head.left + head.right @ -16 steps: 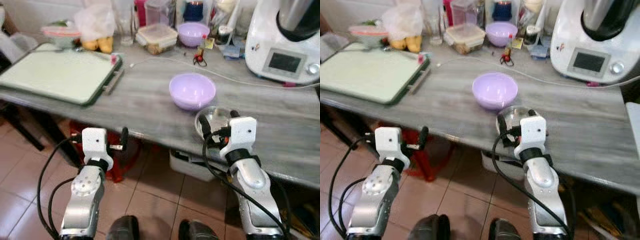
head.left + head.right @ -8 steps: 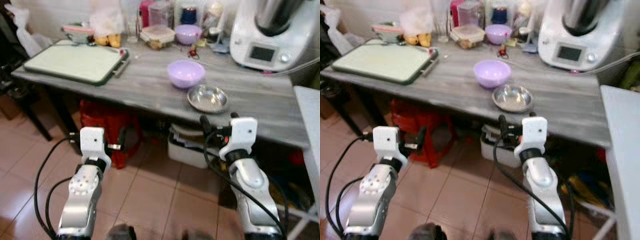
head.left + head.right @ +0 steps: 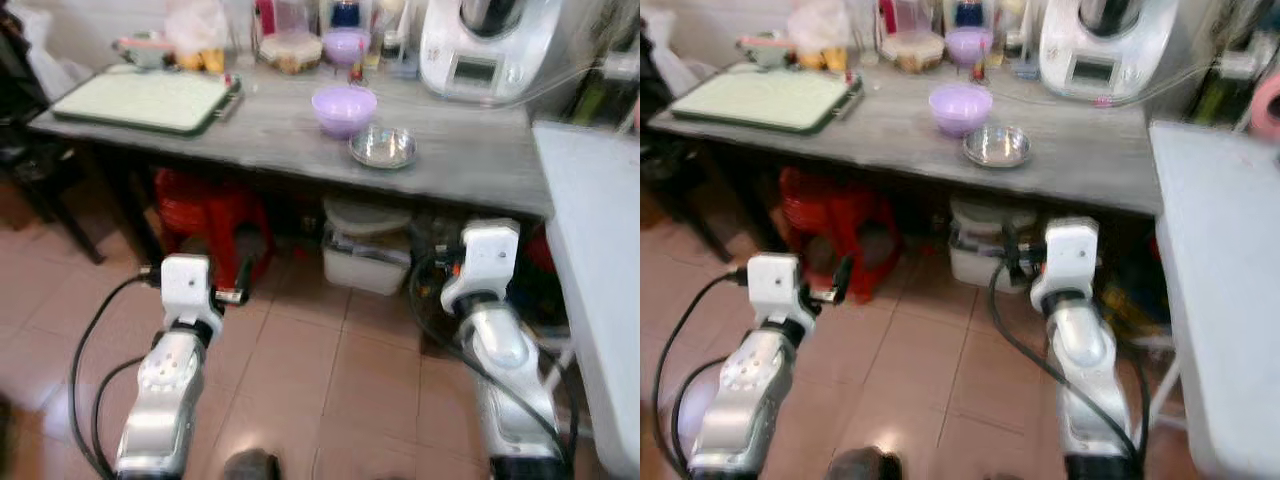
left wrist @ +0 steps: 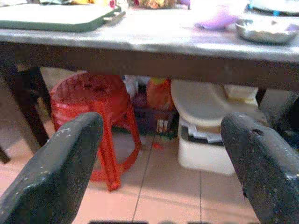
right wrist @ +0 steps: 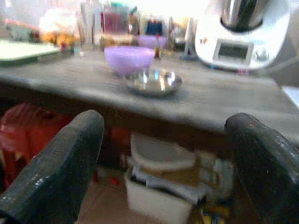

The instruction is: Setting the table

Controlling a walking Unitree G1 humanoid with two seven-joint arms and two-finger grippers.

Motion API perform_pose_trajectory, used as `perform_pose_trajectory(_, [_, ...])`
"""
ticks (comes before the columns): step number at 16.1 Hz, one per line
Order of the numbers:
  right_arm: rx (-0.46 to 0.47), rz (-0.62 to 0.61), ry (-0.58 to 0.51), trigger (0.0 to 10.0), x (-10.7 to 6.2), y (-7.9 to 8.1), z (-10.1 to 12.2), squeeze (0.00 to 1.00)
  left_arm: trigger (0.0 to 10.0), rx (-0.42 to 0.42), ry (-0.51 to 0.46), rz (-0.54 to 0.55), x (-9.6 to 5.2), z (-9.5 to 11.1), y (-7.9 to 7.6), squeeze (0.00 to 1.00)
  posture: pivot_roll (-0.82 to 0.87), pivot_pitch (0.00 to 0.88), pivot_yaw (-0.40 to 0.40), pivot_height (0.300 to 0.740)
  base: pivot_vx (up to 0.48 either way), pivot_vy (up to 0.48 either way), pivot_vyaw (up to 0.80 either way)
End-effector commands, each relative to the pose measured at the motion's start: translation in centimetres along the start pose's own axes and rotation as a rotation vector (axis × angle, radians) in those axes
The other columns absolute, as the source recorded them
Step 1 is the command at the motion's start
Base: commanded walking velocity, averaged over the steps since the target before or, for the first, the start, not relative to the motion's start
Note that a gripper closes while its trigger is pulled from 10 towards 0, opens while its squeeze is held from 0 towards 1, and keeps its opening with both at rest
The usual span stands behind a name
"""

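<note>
Both end effectors (image 4: 159, 163) (image 5: 161, 163) gape wide, holding nothing.

A long table (image 3: 470, 160) is standing ahead at twelve o'clock. On it, a metal dish (image 3: 383, 147) is sitting just beside a plastic bowl (image 3: 344, 106), at the bowl's four o'clock. A tray (image 3: 140, 98) is lying well off at the bowl's nine o'clock, and a kitchen machine (image 3: 483, 48) is standing at its two o'clock. Under the table, a stool (image 3: 205, 215) is standing left of a lidded bin (image 3: 367, 252).
</note>
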State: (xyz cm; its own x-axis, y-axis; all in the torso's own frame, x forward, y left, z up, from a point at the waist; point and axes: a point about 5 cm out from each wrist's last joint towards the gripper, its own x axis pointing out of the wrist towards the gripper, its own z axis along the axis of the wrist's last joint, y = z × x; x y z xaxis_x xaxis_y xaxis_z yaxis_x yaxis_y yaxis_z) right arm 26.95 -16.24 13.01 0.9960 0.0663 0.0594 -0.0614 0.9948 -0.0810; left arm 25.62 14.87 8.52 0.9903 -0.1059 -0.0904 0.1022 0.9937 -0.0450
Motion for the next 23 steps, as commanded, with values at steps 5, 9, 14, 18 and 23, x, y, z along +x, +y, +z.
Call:
perform_pose_trajectory(5, [0.019,-0.013,0.031,10.0,0.0,0.0,-0.5,0.0,10.0,-0.033,-0.047,-0.089,-0.2,0.8,-0.6,0.0,0.0,0.011,0.018,0.74,0.0,-0.062,-0.43])
perform_pose_trajectory(9, [0.022,-0.003,0.028,10.0,0.0,0.0,-0.4,0.0,10.0,-0.042,-0.054,-0.091,-0.1,1.0,-0.7,0.0,0.0,0.018,0.017,0.74,0.0,-0.455,-0.4])
perform_pose_trajectory(14, [0.003,-0.022,0.057,10.0,0.1,-0.2,-0.7,0.0,10.0,-0.057,-0.05,-0.106,-0.3,0.9,-0.8,0.0,-0.01,0.022,0.017,0.74,0.0,-0.472,0.0])
perform_pose_trajectory(18, [0.057,0.006,0.05,10.0,0.5,0.7,-0.6,0.0,10.0,-0.053,-0.06,-0.124,-0.2,1.0,-1.1,0.0,-0.01,0.025,0.018,0.74,0.0,-0.447,0.0])
perform_pose_trajectory(23, [0.091,0.091,0.068,10.0,0.4,1.9,-0.8,0.0,10.0,-0.042,-0.064,-0.153,-0.3,1.0,-1.6,0.0,-0.01,0.027,0.02,0.74,0.279,-0.335,0.0])
